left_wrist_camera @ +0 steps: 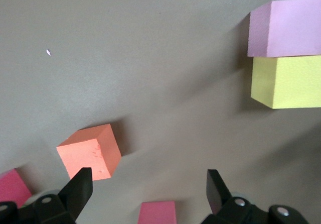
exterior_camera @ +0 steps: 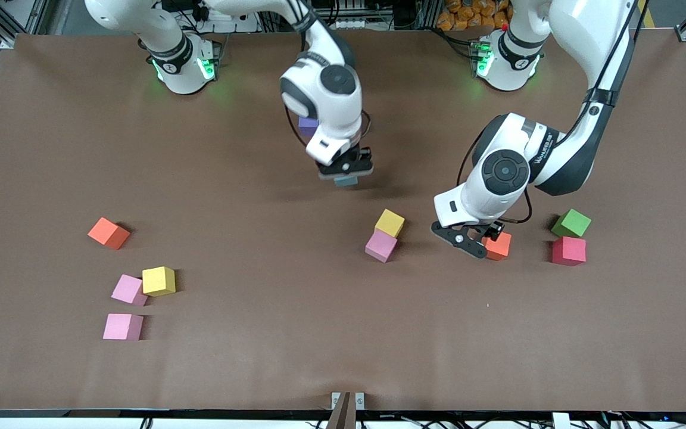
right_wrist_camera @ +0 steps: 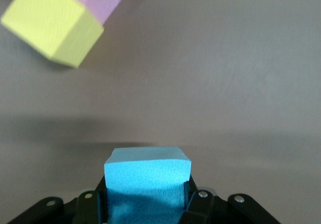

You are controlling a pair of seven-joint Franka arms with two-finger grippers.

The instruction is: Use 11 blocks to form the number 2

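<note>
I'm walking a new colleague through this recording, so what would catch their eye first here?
Likely the right pincer, up over bare table mid-scene, shut on a cyan-blue cube. Next the left pincer, open and low beside an orange cube toward the left arm's end. A yellow cube touching a pink cube sits between them; no digit is formed yet.

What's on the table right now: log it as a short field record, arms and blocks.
right gripper: shut on a cyan block, up over bare table
left gripper: jaws open, raised beside an orange block
started pair: yellow block touching pink block, mid-table
loose blocks, right arm's end: orange, yellow, two pink
non-task cubes: green, deep red
number 2: not yet formed
</note>
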